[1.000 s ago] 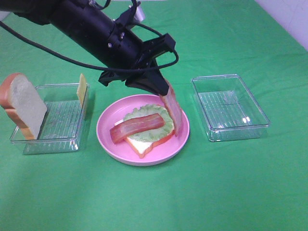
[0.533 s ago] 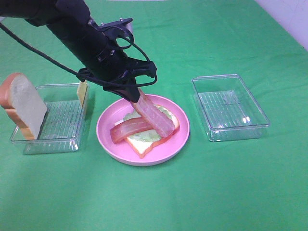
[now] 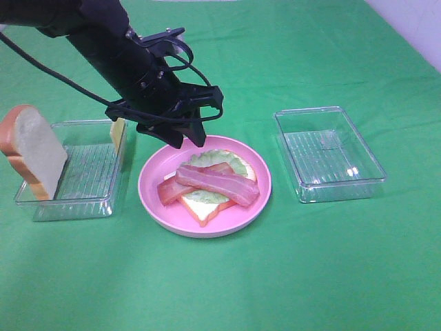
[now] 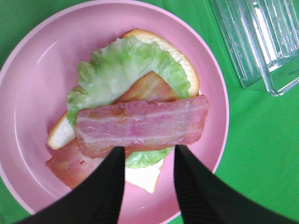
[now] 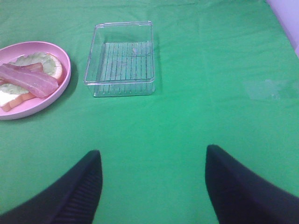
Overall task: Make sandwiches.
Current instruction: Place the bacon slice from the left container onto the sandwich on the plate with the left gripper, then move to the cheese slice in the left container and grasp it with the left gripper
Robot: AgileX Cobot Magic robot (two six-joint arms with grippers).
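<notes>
Left claw point(image 3: 189, 141) hangs jaws apart and empty over the far rim of the pink plate point(image 3: 148, 189), where the sandwich point(image 3: 213, 185) lies centred; only the right wrist view shows the right claw point(image 5: 152, 158), spread wide above bare bench point(image 5: 187, 126).

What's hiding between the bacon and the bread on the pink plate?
A light green lettuce leaf lies between the bacon strips and the bread slice. The left wrist view shows it best.
</notes>
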